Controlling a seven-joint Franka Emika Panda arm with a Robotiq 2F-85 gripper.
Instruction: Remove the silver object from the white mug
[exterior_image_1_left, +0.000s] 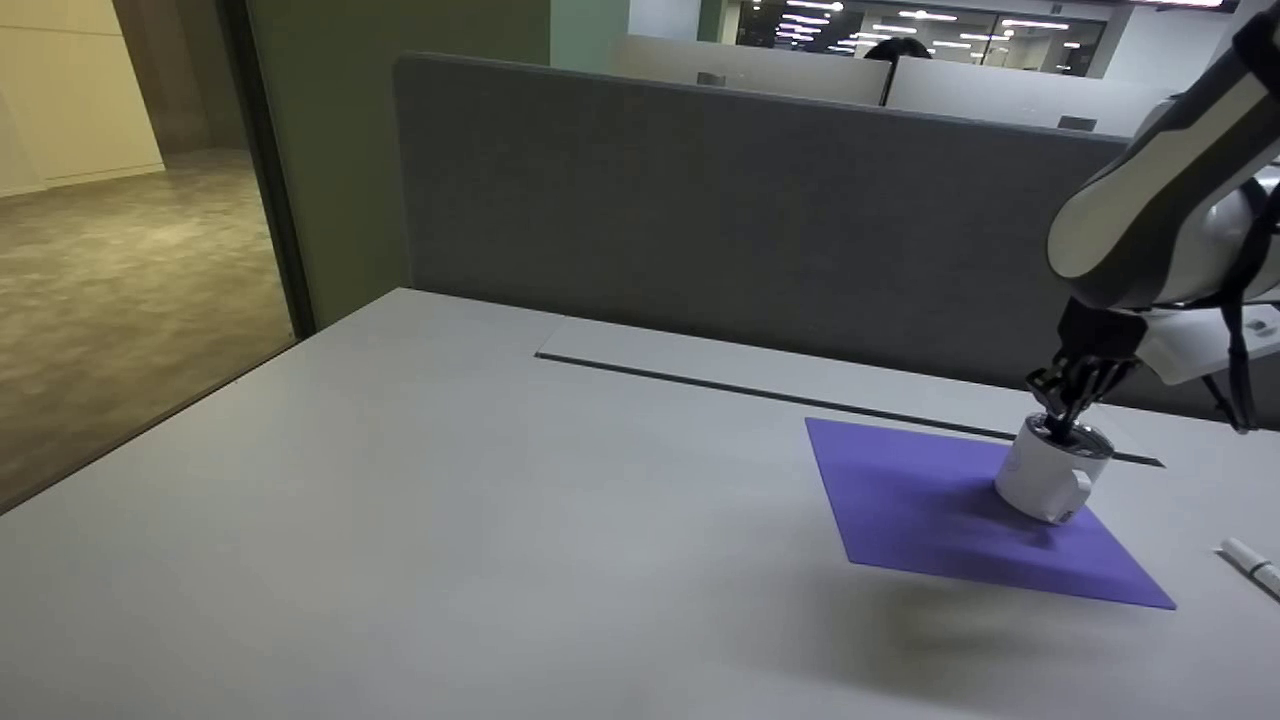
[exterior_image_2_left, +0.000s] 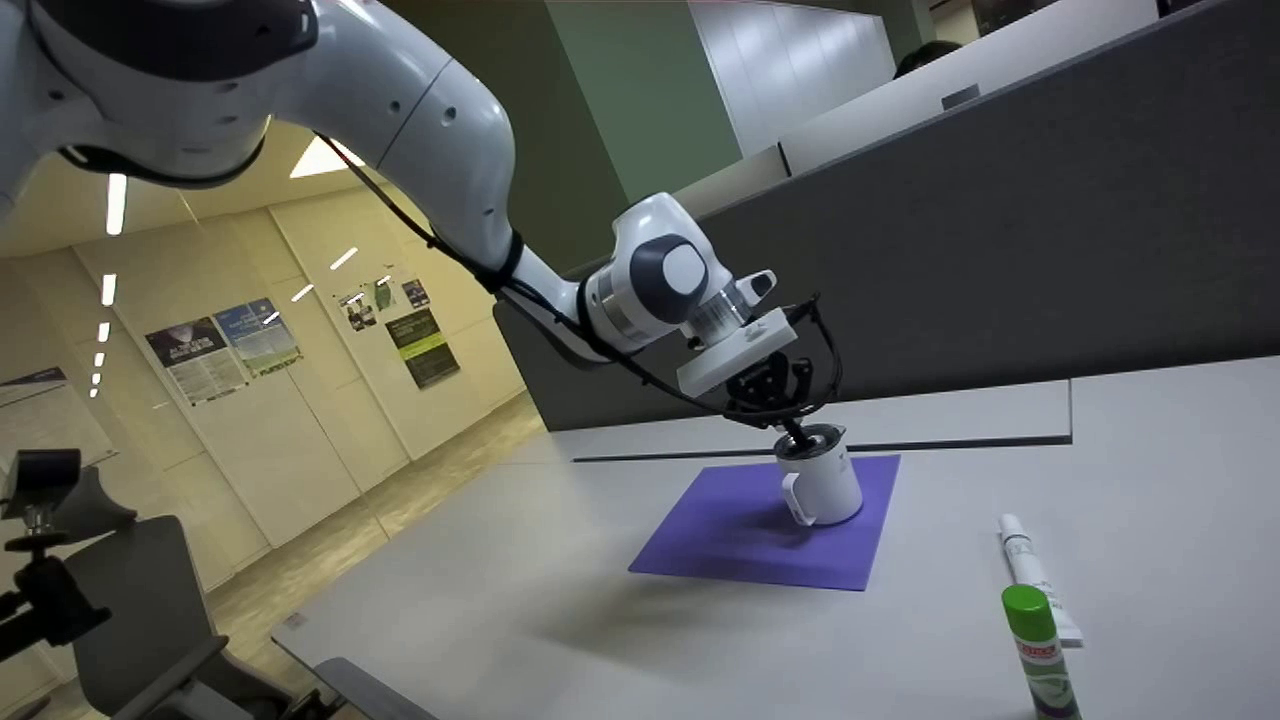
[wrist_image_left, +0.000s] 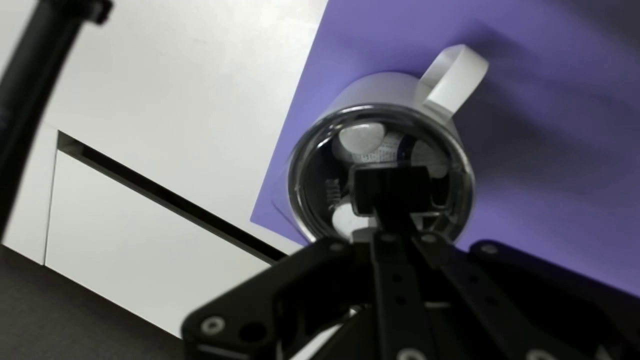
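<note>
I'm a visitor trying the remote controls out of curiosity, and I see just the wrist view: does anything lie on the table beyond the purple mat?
Observer: Yes. In an exterior view, a white tube lies on the table, off the purple mat.
Visitor: Is it all alone?
Observer: No, a green-capped tube partly hides it in that view; I can't tell whether they touch.
Visitor: And what are these black fingers attached to?
Observer: A large, jointed white arm, bent down toward the white mug.
</note>
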